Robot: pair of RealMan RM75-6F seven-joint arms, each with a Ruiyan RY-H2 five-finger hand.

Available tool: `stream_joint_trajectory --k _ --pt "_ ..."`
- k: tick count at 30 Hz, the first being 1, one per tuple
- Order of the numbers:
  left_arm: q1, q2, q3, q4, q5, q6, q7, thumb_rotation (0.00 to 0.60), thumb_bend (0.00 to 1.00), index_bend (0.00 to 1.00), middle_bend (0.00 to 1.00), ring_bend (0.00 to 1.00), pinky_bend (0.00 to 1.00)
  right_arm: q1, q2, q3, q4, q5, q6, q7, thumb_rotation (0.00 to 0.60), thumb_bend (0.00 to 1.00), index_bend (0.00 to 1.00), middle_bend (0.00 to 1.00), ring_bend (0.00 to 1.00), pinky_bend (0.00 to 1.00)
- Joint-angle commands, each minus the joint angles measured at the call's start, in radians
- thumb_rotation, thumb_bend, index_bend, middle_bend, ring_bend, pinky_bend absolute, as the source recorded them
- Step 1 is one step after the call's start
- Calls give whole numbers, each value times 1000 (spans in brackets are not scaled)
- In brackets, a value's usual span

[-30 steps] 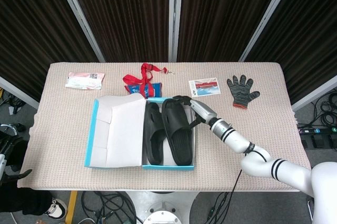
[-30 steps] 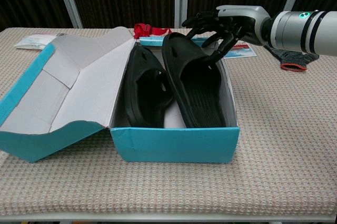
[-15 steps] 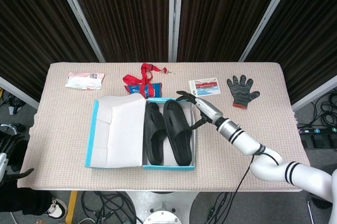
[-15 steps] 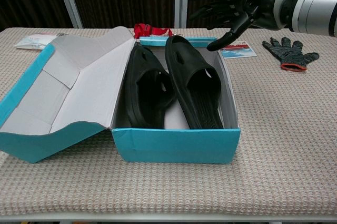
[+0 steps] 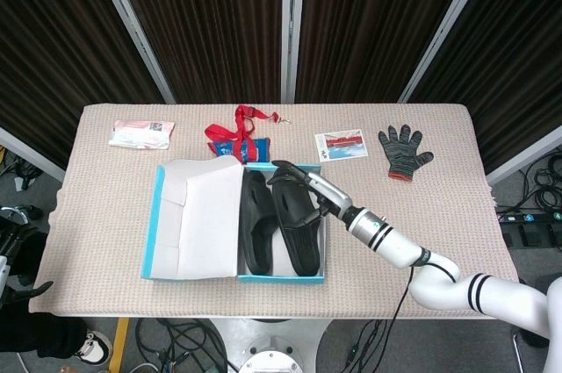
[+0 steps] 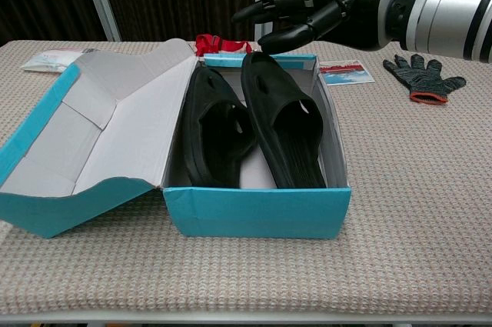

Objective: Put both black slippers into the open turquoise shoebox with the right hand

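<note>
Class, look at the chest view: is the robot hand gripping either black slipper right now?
No. The right robot hand hovers open above the shoebox, clear of both black slippers lying inside.

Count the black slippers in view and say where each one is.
2. Both lie side by side in the shoebox: left slipper beside the lid flap, right slipper beneath the right hand.

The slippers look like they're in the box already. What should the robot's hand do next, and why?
Probably lift the right hand up and back toward the robot. Both black slippers already sit inside the turquoise shoebox, and the hand is open above them, holding nothing, so there seems nothing left to grab.
</note>
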Motion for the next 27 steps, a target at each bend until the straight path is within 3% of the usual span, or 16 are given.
stream_joint_trajectory --k 1,16,27 --pt "0 -1 -1 2 -1 -1 -2 600 57 127 86 0 53 25 -36 -25 44 -44 18 91 600 0 18 220 22 170" --pt "2 -11 1 20 -2 -6 -16 600 57 127 86 1 54 57 -121 -99 180 -21 -27 98 600 0 19 201 24 185" --pt "4 -11 1 22 -2 -3 -18 600 58 127 86 0 54 49 -102 -93 136 -26 45 60 600 0 19 202 24 189"
